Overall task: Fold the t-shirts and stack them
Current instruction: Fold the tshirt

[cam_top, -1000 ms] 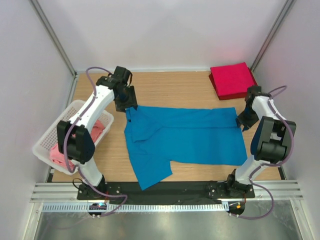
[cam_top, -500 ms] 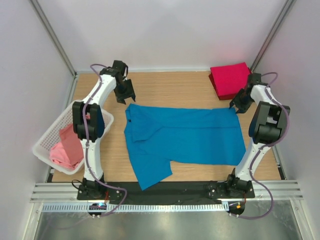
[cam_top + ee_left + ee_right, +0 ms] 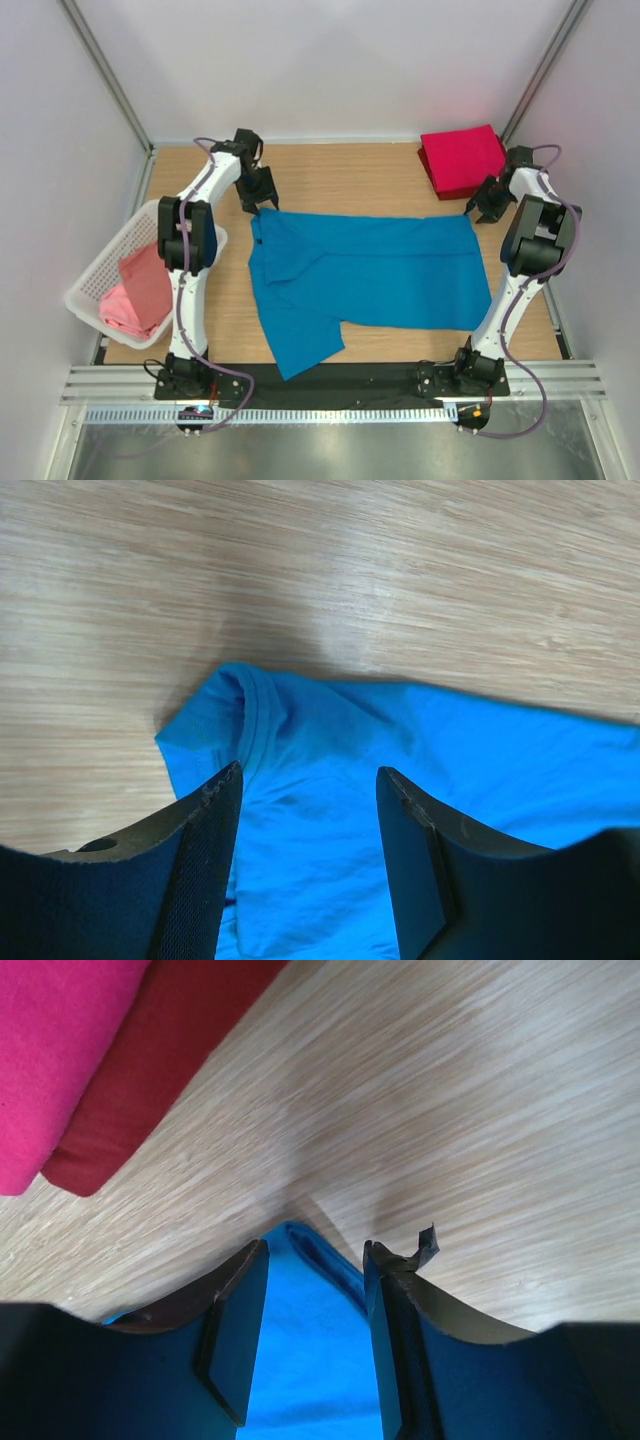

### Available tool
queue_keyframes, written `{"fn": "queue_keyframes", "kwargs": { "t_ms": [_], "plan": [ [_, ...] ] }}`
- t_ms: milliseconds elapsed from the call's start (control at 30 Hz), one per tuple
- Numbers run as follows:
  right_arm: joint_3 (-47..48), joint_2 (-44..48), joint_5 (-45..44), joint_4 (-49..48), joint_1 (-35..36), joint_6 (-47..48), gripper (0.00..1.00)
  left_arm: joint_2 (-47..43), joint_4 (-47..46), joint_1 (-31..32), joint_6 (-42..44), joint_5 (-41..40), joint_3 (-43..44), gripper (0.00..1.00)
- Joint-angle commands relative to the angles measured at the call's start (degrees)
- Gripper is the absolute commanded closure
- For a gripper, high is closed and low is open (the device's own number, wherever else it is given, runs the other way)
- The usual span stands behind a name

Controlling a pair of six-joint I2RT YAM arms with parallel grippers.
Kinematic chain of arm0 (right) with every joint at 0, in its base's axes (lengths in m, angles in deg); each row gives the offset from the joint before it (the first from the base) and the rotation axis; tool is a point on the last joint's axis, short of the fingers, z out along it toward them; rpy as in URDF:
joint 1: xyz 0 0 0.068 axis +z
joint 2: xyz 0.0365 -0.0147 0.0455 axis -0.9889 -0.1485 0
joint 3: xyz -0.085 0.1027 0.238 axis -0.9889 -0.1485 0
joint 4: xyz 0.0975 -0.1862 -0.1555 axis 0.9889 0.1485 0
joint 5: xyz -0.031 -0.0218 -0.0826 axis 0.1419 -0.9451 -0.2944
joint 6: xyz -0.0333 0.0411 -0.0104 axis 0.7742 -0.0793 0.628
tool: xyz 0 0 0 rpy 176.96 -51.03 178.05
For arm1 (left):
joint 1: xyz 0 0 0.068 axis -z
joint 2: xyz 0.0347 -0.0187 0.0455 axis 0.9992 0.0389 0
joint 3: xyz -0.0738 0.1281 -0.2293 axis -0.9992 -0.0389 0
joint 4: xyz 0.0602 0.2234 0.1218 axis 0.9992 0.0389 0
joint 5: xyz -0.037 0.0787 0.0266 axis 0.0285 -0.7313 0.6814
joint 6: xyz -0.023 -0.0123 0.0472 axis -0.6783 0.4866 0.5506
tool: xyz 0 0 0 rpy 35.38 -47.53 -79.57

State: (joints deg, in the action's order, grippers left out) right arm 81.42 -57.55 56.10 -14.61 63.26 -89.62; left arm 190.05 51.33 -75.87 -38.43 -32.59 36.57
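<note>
Top view overhead, whole table. Wrist views close, looking down; each shares blue t-shirt corner.

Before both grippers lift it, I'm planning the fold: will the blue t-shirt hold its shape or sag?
Probably floppy: the blue t-shirt lies flat with soft wrinkles, so it should sag between pinch points. Likely light, being thin cloth. Its stitched edge looks thicker, perhaps an easier grip.

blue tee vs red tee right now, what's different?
The blue t-shirt lies spread out; the red t-shirt is folded into a compact rectangle. Blue covers far more area than red. Blue sits central; red sits in the far right corner. Both rest on the wooden table.
</note>
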Motion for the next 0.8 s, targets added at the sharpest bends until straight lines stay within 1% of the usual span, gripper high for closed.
{"fn": "queue_keyframes", "kwargs": {
  "t_ms": [0, 67, 233, 333, 400, 433, 467, 533, 567, 667, 767],
  "plan": [
    [0.42, -0.42, 4.32, -2.19, -0.35, 2.43, 0.50, 0.74, -1.69, 0.05, 0.04, 1.75, 2.70, 0.42],
    [-0.54, -0.33, 5.38, -3.15, -0.61, 2.17, 0.51, 1.18, -2.13, 0.05, -0.13, 2.19, 2.61, 0.43],
    [-2.13, -0.94, 11.53, -6.31, -1.40, 1.38, 0.52, 1.36, -3.62, -0.03, -0.48, 3.41, 2.17, 0.44],
    [-1.78, -1.73, 11.81, -6.94, -1.40, 0.50, 0.55, 1.71, -4.42, 0.05, -0.66, 4.21, 2.26, 0.49],
    [-1.69, -1.91, 10.58, -7.37, -1.58, 0.15, 0.68, 1.97, -4.33, 0.05, -1.27, 4.12, 2.87, 0.65],
    [-1.51, -1.91, 8.22, -7.38, -2.01, -0.72, 0.74, 2.15, -3.81, 0.05, -1.45, 3.86, 3.05, 0.73],
    [-1.34, -1.91, 6.81, -7.12, -2.28, -1.08, 0.88, 2.15, -3.45, 0.05, -2.06, 2.47, 3.83, 0.88],
    [-2.03, -1.30, 4.61, -7.64, -3.24, -2.74, 0.98, 2.24, -2.66, 0.05, -2.50, 1.14, 4.19, 1.00],
    [-2.48, -0.86, 2.86, -8.07, -4.21, -3.36, 0.99, 1.89, -2.57, 0.05, -2.68, -0.61, 4.28, 1.00],
    [-4.50, 0.72, 1.26, -9.83, -5.97, -5.20, 0.99, 1.27, -2.75, 0.05, -4.26, -3.77, 4.37, 1.00],
    [-5.82, 1.96, 0.29, -11.24, -6.15, -5.39, 0.99, 0.92, -3.27, 0.05, -5.93, -5.02, 4.46, 1.00]
  ]
}}
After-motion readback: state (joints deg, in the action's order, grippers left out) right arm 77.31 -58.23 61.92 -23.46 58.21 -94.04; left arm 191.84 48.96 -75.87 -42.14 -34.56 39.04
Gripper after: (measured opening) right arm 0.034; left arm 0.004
